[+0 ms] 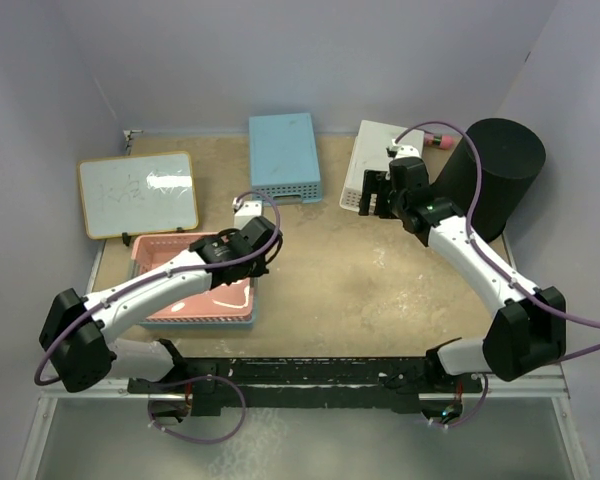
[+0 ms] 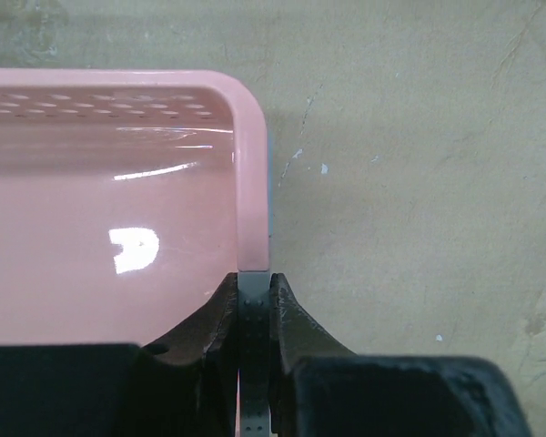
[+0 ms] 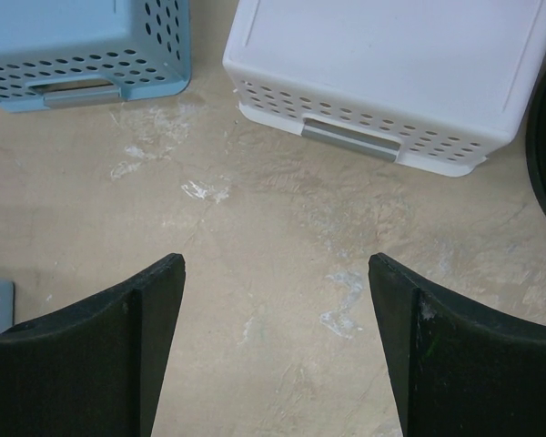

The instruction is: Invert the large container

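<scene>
Nearest, my left claw [image 2: 253, 288] clenched one pink basket [image 2: 252, 182]'s rim; right claw [image 3: 276, 273] hung released. I counted two blue baskets [image 1: 283, 150], one white basket [image 1: 372, 160], one large container [image 1: 495, 170], long axis vertical, far-right on the table [image 1: 360, 290].

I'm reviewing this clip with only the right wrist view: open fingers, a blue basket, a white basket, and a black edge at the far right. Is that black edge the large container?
Observer: Yes. The top view shows the large container standing in the far right corner beside the white basket. The right gripper is clear of it.
Operator: What is the left arm doing?
Observer: The left gripper is shut on the rim of a pink basket.
Operator: Is anything else on the table?
Observer: A small whiteboard stands propped up at the far left.
</scene>
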Tool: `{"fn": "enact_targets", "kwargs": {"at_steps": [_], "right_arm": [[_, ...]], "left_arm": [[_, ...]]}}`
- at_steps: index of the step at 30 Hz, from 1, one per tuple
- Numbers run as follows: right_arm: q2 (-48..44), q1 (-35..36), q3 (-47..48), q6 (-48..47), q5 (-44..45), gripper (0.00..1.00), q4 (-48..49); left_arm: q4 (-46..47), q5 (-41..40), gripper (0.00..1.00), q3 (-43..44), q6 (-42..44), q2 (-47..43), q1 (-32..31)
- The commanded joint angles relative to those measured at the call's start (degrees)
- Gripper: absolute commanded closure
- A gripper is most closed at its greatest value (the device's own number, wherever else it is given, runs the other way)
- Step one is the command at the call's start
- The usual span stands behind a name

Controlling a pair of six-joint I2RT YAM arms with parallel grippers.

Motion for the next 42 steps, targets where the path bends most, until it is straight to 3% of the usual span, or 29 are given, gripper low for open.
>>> {"fn": "enact_targets", "kwargs": {"at_steps": [1, 10, 14, 23, 29, 34, 42], "right_arm": [[-0.8, -0.3, 0.7, 0.6, 0.7, 0.17, 1.0], [-2.8, -0.7, 0.8, 1.5, 1.7, 0.16, 0.7], [-4.9, -1.0, 2.3, 3.0, 6.2, 0.17, -1.4], [-12.5, -1.4, 9.4, 7.2, 22.5, 0.17, -7.3], [-20.5, -1.4, 11.7, 4.0, 34.3, 0.17, -5.6], [-24.5, -1.4, 10.5, 1.0, 38.8, 0.17, -2.5], [-25.0, -1.4, 10.5, -0.9, 38.6, 0.18, -2.1]], "left_arm": [[-5.4, -2.3, 1.0, 8.7, 1.8, -2.5, -0.2], [-21.5, -2.9, 1.0, 31.4, 6.1, 1.9, -0.2], [-20.6, 1.6, 1.0, 39.9, 8.6, 2.9, -0.2], [4.5, 28.2, 1.0, 41.4, 7.5, 8.1, -0.2], [16.9, 41.8, 1.0, 46.2, 3.3, 13.6, -0.2], [31.4, 51.5, 1.0, 42.8, -5.4, 17.0, 0.6], [53.0, 59.7, 1.0, 36.6, -21.3, 21.7, 1.8]]}}
